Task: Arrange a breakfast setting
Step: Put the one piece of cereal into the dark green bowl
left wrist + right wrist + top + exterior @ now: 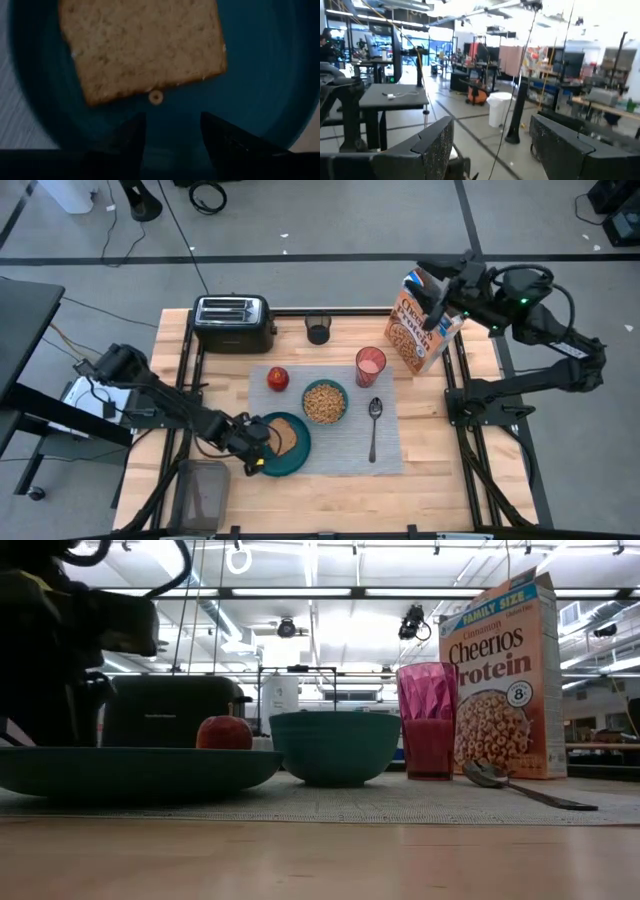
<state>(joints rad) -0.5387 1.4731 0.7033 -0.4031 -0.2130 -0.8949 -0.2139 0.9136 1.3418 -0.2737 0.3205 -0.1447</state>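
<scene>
1. The wooden table (420,500) shows bare board along its near edge and right of the grey placemat (390,450); the placemat's long axis runs left to right, and it sits mid-table.
2. The Cheerios box (424,322) stands tilted at the placemat's far right corner, its open top toward the back edge. The right gripper (437,305) is at its top; its fingers (432,145) are spread apart in the right wrist view, which looks only into the room, so whether they touch the box cannot be told.
3. The black toaster (233,322) sits at the far left, slots running left to right.
4. The teal plate (292,460) overhangs the placemat's near left corner, carrying the toast slice (285,436). The left gripper (255,450) hovers over the plate's left rim, fingers (225,142) apart, empty.
5. The teal bowl (325,402), full of cereal, is mid-placemat.
6. The pink cup (370,366) stands just beside the box.
7. The spoon (374,428) lies bowl end away, handle toward the near edge.
8. The red apple (278,378) sits far left on the placemat.
9. A small black cup (318,330) stands behind the placemat.
10. One loose cereal ring (156,97) touches the toast's edge.
</scene>
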